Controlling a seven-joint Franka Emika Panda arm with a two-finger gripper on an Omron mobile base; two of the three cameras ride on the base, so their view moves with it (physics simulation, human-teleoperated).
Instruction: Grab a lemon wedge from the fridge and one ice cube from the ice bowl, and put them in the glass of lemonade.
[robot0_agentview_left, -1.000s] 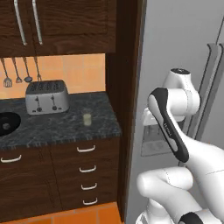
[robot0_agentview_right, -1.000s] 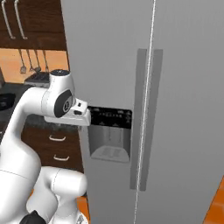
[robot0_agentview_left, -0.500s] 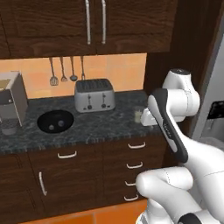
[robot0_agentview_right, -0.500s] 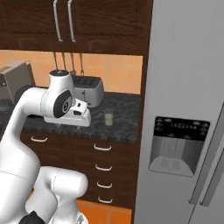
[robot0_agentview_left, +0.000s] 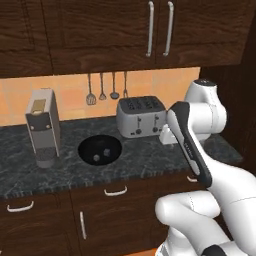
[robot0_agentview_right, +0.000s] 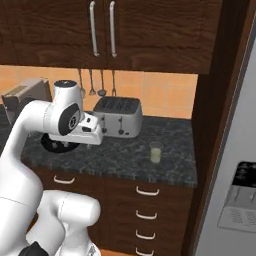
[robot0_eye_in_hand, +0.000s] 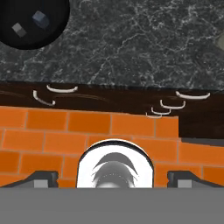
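Note:
The ice bowl (robot0_agentview_left: 100, 149) sits black and shallow on the dark counter, left of the silver toaster; its rim peeks out behind my hand (robot0_agentview_right: 56, 146). Two pale ice cubes lie in it, one ice cube (robot0_eye_in_hand: 40, 18) near the hand view's top left, also seen from the left base (robot0_agentview_left: 106, 151). The glass of lemonade (robot0_agentview_right: 156, 152) stands right of the toaster. The grey fridge (robot0_agentview_right: 235, 150) is at far right, shut. The lemon wedge is out of view. My gripper (robot0_eye_in_hand: 114, 178) hangs over the floor in front of the counter's front edge, open and empty, between bowl and glass (robot0_agentview_right: 94, 136).
A silver toaster (robot0_agentview_left: 141, 116) stands at the back of the counter (robot0_eye_in_hand: 131, 39). A coffee machine (robot0_agentview_left: 42, 127) is at the left. Utensils hang on the wall (robot0_agentview_left: 102, 87). Drawers with curved handles (robot0_agentview_right: 147, 191) lie below, and orange floor tiles (robot0_eye_in_hand: 65, 131).
The whole picture has shifted: the base has driven left, from facing the fridge to facing the counter. The arm keeps its pose and the gripper stays open.

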